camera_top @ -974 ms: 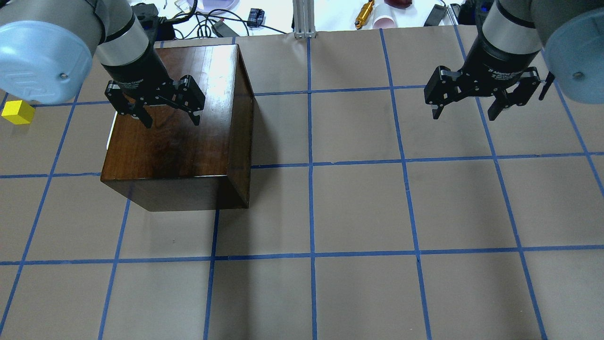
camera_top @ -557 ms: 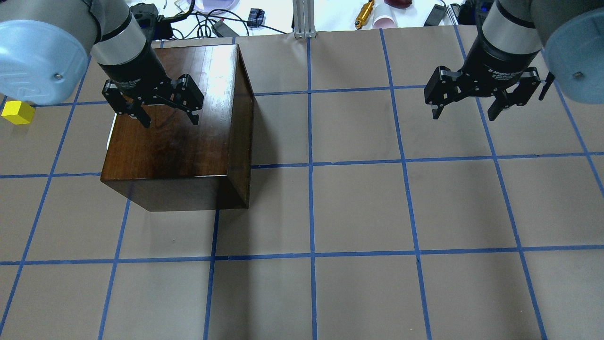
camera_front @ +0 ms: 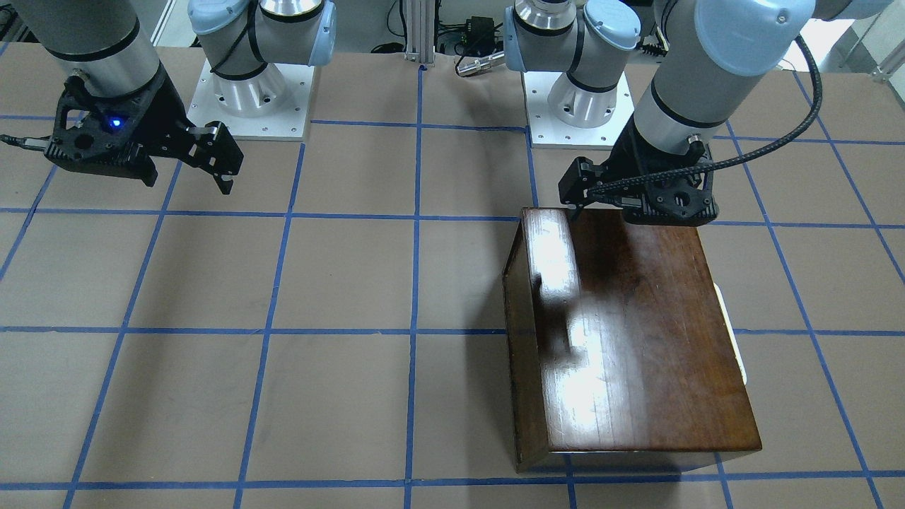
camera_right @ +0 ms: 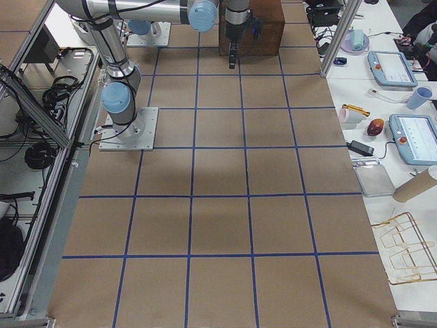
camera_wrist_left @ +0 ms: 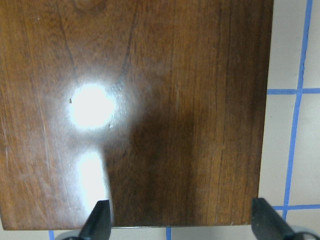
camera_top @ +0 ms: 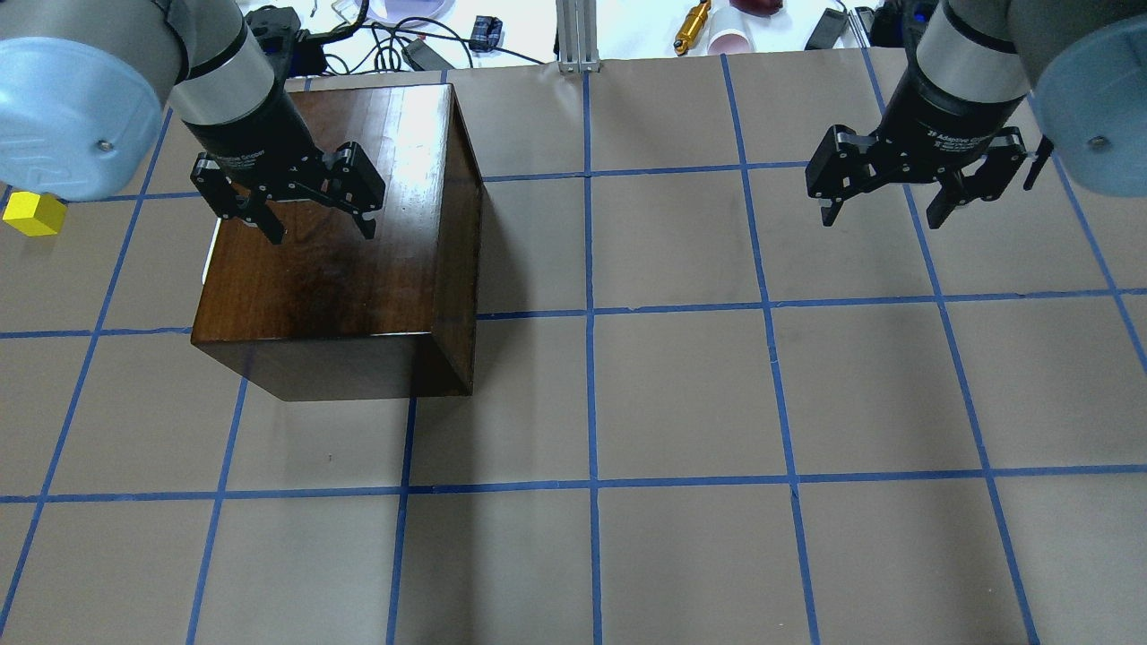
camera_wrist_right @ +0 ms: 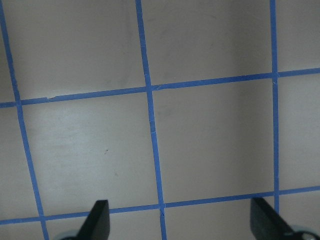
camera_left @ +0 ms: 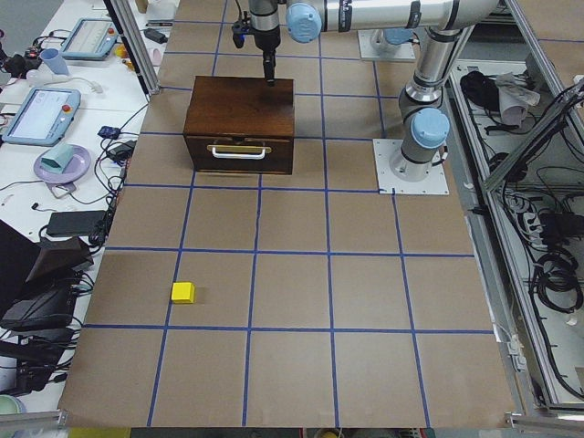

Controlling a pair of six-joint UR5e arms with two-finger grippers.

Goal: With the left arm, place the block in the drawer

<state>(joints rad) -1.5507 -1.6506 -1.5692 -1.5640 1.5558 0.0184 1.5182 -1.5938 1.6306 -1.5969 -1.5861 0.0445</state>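
The yellow block (camera_top: 34,215) lies on the table at the far left, well apart from the box; it also shows in the exterior left view (camera_left: 183,292). The drawer (camera_left: 239,155) sits shut in the dark wooden box (camera_top: 340,260), and its pale handle (camera_top: 209,255) peeks out on the box's left side. My left gripper (camera_top: 321,231) is open and empty, hovering over the box top (camera_wrist_left: 175,100). My right gripper (camera_top: 883,217) is open and empty above bare table at the far right.
Blue tape lines grid the brown table. Cables, cups and tools (camera_top: 708,27) lie beyond the far edge. Both arm bases (camera_front: 251,92) stand at the robot's side of the table. The box (camera_front: 636,339) is the only tall obstacle.
My left gripper has drifted slightly to the left over the box top, still open. The right arm, block and box have not moved.
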